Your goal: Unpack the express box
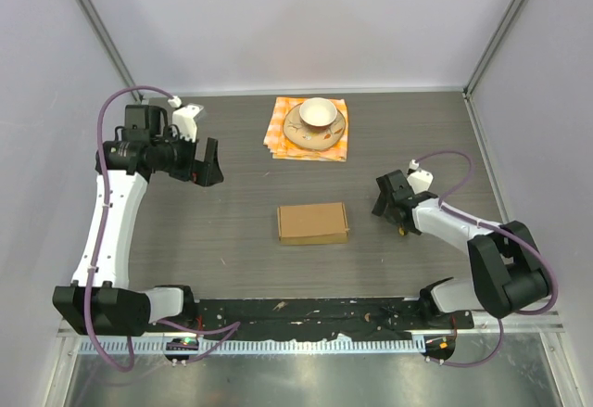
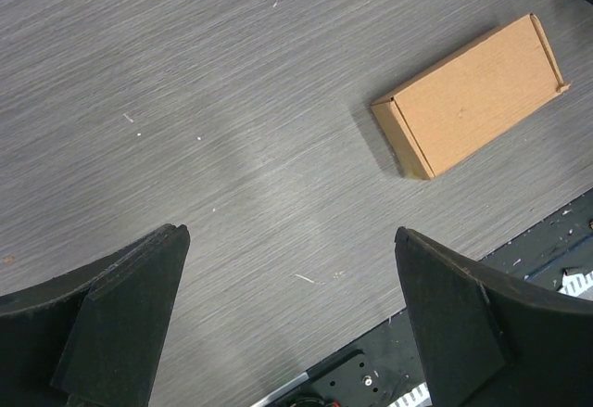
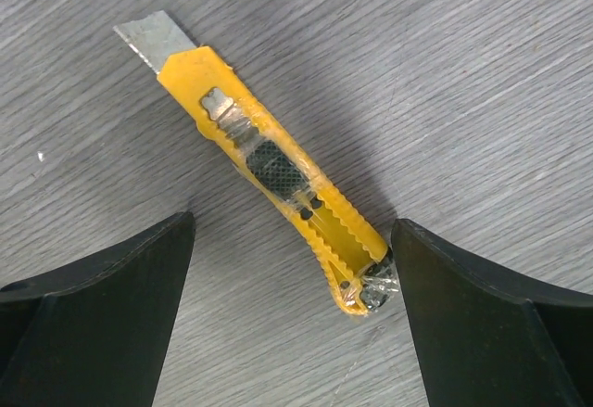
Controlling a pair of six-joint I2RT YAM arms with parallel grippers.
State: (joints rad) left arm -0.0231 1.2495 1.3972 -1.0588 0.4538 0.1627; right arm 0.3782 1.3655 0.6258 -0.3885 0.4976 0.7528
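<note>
The express box (image 1: 313, 223), a flat brown cardboard box, lies closed on the grey table near the middle; it also shows at the upper right of the left wrist view (image 2: 473, 101). My left gripper (image 1: 208, 163) is open and empty, held above the table to the box's far left (image 2: 289, 233). A yellow utility knife (image 3: 278, 175) with its blade out lies flat on the table. My right gripper (image 3: 294, 222) is open and low around the knife's handle end, which is close to the right finger (image 3: 463, 314). In the top view this gripper (image 1: 394, 205) is right of the box.
A cup (image 1: 317, 110) on a saucer (image 1: 306, 135) sits on an orange checkered cloth (image 1: 276, 140) at the back middle. A black strip (image 1: 306, 312) runs along the table's near edge. White walls enclose the table on three sides.
</note>
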